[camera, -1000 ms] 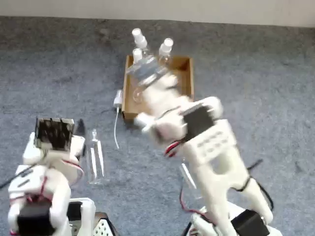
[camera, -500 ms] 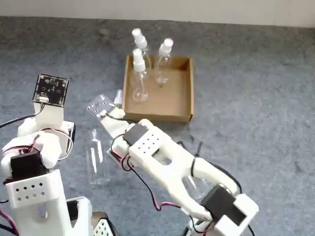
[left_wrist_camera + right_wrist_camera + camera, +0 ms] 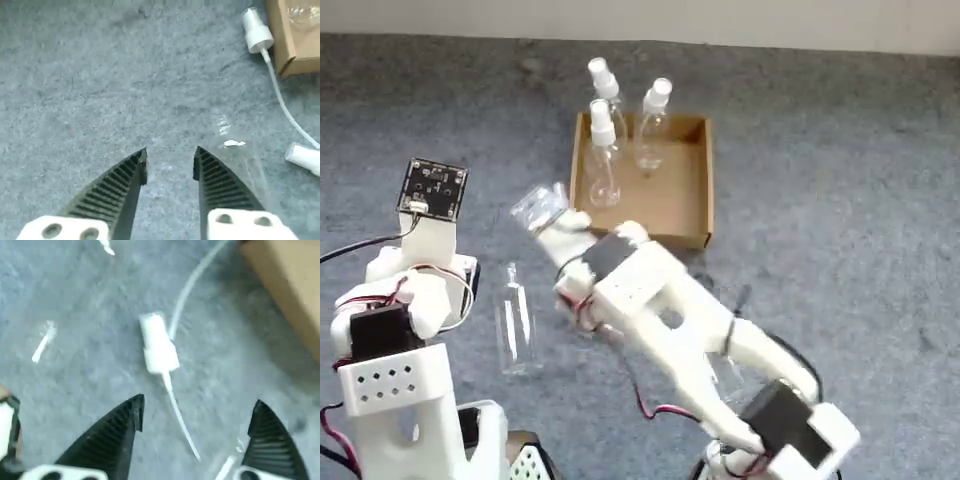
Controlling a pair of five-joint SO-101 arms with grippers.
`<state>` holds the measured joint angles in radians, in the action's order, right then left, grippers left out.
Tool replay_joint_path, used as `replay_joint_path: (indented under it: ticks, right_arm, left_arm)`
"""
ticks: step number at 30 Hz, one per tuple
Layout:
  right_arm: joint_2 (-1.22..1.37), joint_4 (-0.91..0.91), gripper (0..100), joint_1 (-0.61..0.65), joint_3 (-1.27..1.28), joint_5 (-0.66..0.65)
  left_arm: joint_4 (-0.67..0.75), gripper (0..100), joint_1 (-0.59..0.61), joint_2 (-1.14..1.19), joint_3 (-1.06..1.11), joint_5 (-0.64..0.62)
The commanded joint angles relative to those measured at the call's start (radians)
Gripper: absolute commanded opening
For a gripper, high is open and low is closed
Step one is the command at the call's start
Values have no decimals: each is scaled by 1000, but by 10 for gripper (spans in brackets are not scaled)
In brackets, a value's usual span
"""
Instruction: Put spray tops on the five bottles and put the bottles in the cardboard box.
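Note:
The cardboard box (image 3: 685,205) holds two clear bottles with white spray tops (image 3: 602,155) (image 3: 651,125); a third capped bottle (image 3: 603,82) stands at its far rim. An uncapped clear bottle (image 3: 513,322) (image 3: 239,159) lies on the carpet. A loose spray top (image 3: 159,346) (image 3: 256,35) with a long tube lies by the box's left side. My right gripper (image 3: 197,412) (image 3: 542,208) hovers open just above a second loose top. Low over the carpet, my left gripper (image 3: 170,162) is open with the uncapped bottle right beside one finger (image 3: 212,175).
Grey carpet covers the whole surface. A second loose spray top (image 3: 303,156) lies near the uncapped bottle's neck. The left arm (image 3: 405,320) stands at the near left, and the right arm's body (image 3: 670,320) crosses the middle of the carpet.
My right arm has pulled back from over the box and swung left, down to the carpet beside the box. The left arm has lifted and shifted a little forward.

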<state>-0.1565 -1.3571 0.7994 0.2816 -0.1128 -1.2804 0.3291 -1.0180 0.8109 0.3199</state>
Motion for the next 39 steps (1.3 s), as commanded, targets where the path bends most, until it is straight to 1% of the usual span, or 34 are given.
replay_joint_path:
  ticks: [1, 2, 5, 8, 10, 13, 14, 18, 20, 24, 28, 31, 34, 39]
  right_arm:
    - [-165, -194, 283, -142, -99, -101]
    - [-199, -232, 283, -197, -102, -130]
    - [-269, -297, 283, -344, -56, -276]
    - [-308, -288, 283, -463, 54, -396]
    - [-308, -226, 283, -504, 147, -419]
    - [-298, -71, 283, -516, 320, -414]
    - [-295, -28, 283, -516, 378, -407]
    - [-294, 87, 284, -518, 552, -361]
    - [-292, 143, 284, -516, 613, -344]
    - [-292, 274, 284, -518, 685, -282]
    - [-292, 358, 275, -522, 719, -249]
    - [-292, 367, 191, -524, 725, -245]
    - [-292, 371, 110, -524, 728, -245]
    - [-292, 369, 59, -530, 719, -245]
  left_arm:
    - [-23, 120, -97, 10, -5, -2]
    - [-38, 120, -122, 10, -7, -5]
    - [-58, 120, -189, 10, -7, -64]
    - [-61, 120, -265, 12, -5, -106]
    - [-60, 120, -305, 45, -12, -150]
    - [-52, 125, -348, 162, -18, -204]
    - [-52, 141, -361, 208, -27, -218]
    - [-54, 214, -374, 366, -85, -258]
    - [-52, 221, -380, 415, -119, -292]
    - [-46, 224, -429, 493, -170, -423]
    - [26, 225, -466, 575, -173, -554]
    - [115, 224, -467, 659, -163, -621]
    - [147, 221, -475, 748, -162, -667]
    - [146, 221, -550, 843, -165, -713]
